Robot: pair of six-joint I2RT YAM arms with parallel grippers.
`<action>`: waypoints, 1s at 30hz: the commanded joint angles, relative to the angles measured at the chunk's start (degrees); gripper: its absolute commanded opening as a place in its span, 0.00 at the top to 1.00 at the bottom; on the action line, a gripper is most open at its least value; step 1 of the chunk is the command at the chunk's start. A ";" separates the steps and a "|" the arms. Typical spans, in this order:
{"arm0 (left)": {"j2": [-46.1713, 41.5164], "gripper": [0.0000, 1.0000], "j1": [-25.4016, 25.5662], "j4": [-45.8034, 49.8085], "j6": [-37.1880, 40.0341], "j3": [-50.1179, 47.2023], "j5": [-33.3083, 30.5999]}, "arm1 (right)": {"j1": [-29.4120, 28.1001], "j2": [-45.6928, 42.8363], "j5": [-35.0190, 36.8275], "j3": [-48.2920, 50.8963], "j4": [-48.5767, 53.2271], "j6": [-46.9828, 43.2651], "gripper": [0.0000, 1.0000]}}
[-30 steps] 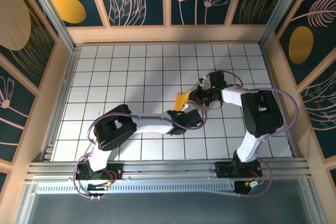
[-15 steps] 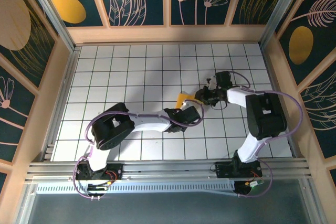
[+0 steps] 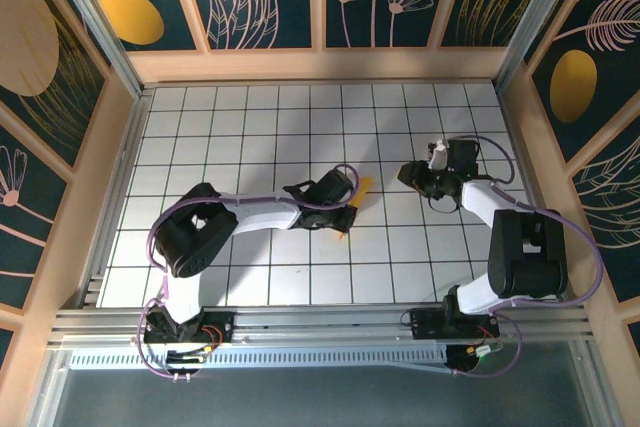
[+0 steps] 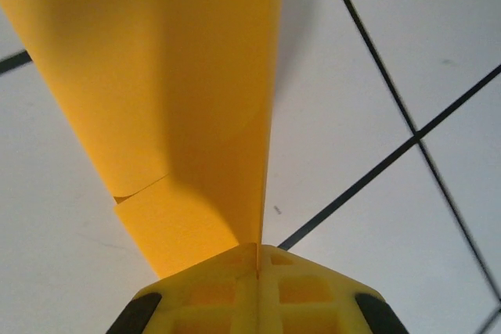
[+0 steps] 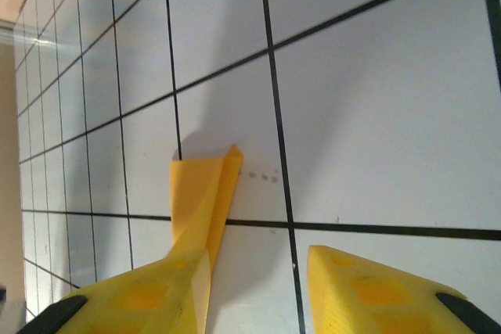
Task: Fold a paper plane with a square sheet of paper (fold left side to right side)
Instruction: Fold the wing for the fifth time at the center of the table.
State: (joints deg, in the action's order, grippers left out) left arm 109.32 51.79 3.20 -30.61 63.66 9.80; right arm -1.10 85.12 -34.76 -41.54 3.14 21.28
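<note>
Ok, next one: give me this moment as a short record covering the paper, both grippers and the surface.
paper: folded yellow-orange paper sheet, narrow and tapered, layers overlapping
left gripper: shut on one end of the paper
right gripper: open, nothing between its fingers, set apart from the paper in the top view
surface: white grid-lined table
</note>
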 commanded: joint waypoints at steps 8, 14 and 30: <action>-0.09 1.00 -6.02 -22.46 -16.97 -8.29 20.52 | -1.12 -0.91 -4.92 4.53 -5.32 -3.31 0.62; 0.97 1.00 -6.70 -33.26 -23.62 -13.35 23.13 | -3.53 0.40 -5.75 4.78 -7.29 -2.27 0.61; 5.38 1.00 -6.79 -49.05 -33.85 -18.47 25.63 | -9.63 1.48 -0.79 4.54 -7.87 4.71 0.63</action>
State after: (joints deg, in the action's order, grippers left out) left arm 113.38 45.36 -40.77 -61.87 46.06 34.09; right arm -9.80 86.08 -37.32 -37.43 -4.14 24.16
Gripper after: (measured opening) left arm 0.043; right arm 0.374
